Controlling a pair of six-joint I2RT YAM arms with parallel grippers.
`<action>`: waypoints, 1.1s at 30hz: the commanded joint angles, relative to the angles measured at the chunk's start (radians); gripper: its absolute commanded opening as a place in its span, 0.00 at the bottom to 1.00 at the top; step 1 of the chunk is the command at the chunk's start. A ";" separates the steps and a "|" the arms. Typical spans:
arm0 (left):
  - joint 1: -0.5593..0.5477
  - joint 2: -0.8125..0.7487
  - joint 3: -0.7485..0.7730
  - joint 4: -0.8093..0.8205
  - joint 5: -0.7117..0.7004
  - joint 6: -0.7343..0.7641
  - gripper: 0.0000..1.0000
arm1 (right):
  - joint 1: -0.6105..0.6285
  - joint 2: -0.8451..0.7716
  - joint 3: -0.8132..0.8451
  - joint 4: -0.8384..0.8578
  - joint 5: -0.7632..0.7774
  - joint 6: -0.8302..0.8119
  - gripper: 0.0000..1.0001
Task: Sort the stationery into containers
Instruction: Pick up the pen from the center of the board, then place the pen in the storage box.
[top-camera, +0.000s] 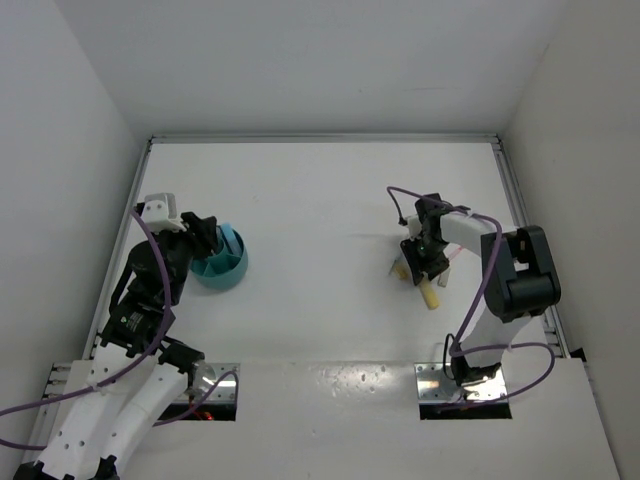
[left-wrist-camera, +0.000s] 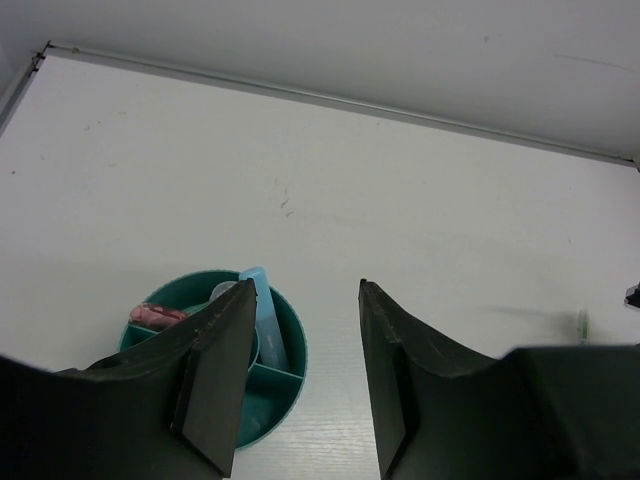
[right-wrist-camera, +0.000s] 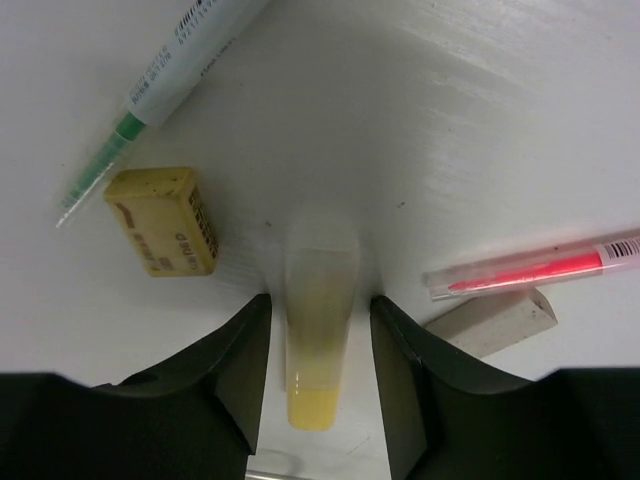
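We see the right claw (right-wrist-camera: 320, 305) open astride the yellow marker (right-wrist-camera: 320, 340) on the worktop (right-wrist-camera: 400, 120), between a yellow eraser (right-wrist-camera: 162, 222) and a pink pen (right-wrist-camera: 530, 268). Our left claw (left-wrist-camera: 305, 292) hangs open above the teal holder (left-wrist-camera: 298, 350), which holds 1 blue marker (left-wrist-camera: 265, 315).

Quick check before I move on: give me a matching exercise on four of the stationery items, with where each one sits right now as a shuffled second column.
Things:
1. yellow marker
2. blue marker
3. pink pen
4. yellow eraser

Places:
A. next to the green-tipped pen
B. in the teal holder
C. between the fingers of the right gripper
D. right beside the white eraser

Pairs: 1-C, 2-B, 3-D, 4-A
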 joint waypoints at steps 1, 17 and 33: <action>0.008 -0.007 0.011 0.037 0.006 -0.007 0.51 | -0.018 0.017 0.030 0.012 -0.061 -0.018 0.45; 0.008 0.003 0.011 0.037 -0.003 -0.007 0.51 | 0.017 -0.014 0.275 -0.051 -0.137 -0.122 0.00; 0.008 -0.016 0.011 0.028 -0.147 0.011 0.51 | 0.488 0.201 0.816 0.439 -0.352 -0.194 0.00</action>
